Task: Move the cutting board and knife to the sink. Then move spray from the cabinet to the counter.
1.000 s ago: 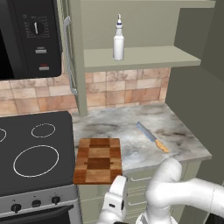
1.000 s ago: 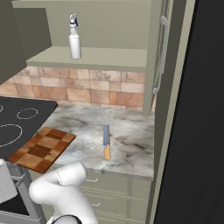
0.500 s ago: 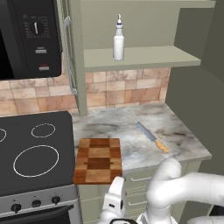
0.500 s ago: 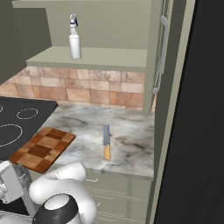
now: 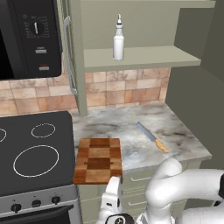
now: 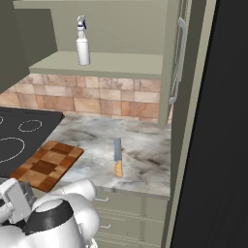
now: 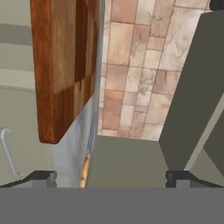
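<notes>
White arm folded low, hand (image 7: pixel 111 177) rolled sideways, fingers (image 7: pixel 41 177) spread wide, empty

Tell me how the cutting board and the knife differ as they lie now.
The cutting board is a broad checkered wooden slab; the knife is slim, with a grey-blue blade and an orange handle. The board overhangs the counter front next to the stovetop; the knife lies wholly on it. Both lie flat, untouched.

Rendered home kitchen — black stovetop (image 5: pixel 30 151) with ring burners and front knobs, black microwave (image 5: pixel 28 37) mounted above. Marbled worktop (image 5: pixel 131 131) over pale green drawers (image 6: pixel 131 220), backed by tan tile backsplash (image 5: pixel 118 89). Olive wall cabinet (image 5: pixel 140 57) with open shelf and silver handle. Checkered cutting board (image 5: pixel 98 159) and knife (image 5: pixel 152 137) lying out — cooking gear throughout.
</notes>
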You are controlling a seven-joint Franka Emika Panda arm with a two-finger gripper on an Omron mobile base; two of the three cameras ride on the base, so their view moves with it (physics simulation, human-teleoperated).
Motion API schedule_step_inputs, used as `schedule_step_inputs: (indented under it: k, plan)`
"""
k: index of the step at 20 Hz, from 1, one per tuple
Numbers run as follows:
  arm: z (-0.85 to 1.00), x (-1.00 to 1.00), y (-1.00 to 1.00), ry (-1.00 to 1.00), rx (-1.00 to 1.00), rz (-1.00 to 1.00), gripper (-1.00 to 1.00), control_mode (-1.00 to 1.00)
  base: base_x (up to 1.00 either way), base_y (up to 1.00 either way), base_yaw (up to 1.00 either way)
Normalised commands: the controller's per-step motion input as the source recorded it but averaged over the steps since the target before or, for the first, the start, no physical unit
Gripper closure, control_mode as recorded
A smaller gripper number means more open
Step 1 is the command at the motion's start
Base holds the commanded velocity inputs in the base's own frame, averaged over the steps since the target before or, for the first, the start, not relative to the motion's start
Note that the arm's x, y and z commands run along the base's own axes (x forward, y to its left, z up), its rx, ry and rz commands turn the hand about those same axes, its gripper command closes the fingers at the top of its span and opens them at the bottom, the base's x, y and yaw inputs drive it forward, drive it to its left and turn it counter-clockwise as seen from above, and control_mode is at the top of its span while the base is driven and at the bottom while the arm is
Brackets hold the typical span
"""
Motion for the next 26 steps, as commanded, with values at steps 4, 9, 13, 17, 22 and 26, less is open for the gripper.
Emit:
schedule_step_inputs:
  k: [4,9,13,17,22,26]
  plan:
    - [-0.27,0.27,0.09,0.0,0.0,0.04,-1.0,-1.0,0.0,0.0,0.0]
    - [-0.27,0.26,0.09,0.0,0.0,0.04,-1.0,-1.0,0.0,0.0,0.0]
    - [-0.24,0.26,0.08,0.0,-0.01,0.03,-1.0,-1.0,0.0,0.0,0.0]
    - [-0.24,0.26,0.02,0.0,-0.01,0.01,-1.0,-1.0,0.0,0.0,0.0]
    - [-0.26,0.26,0.05,0.0,-0.01,0.01,-1.0,-1.0,0.0,0.0,0.0]
    - [-0.26,0.23,0.07,0.0,-0.02,0.02,-1.0,-1.0,0.0,0.0,0.0]
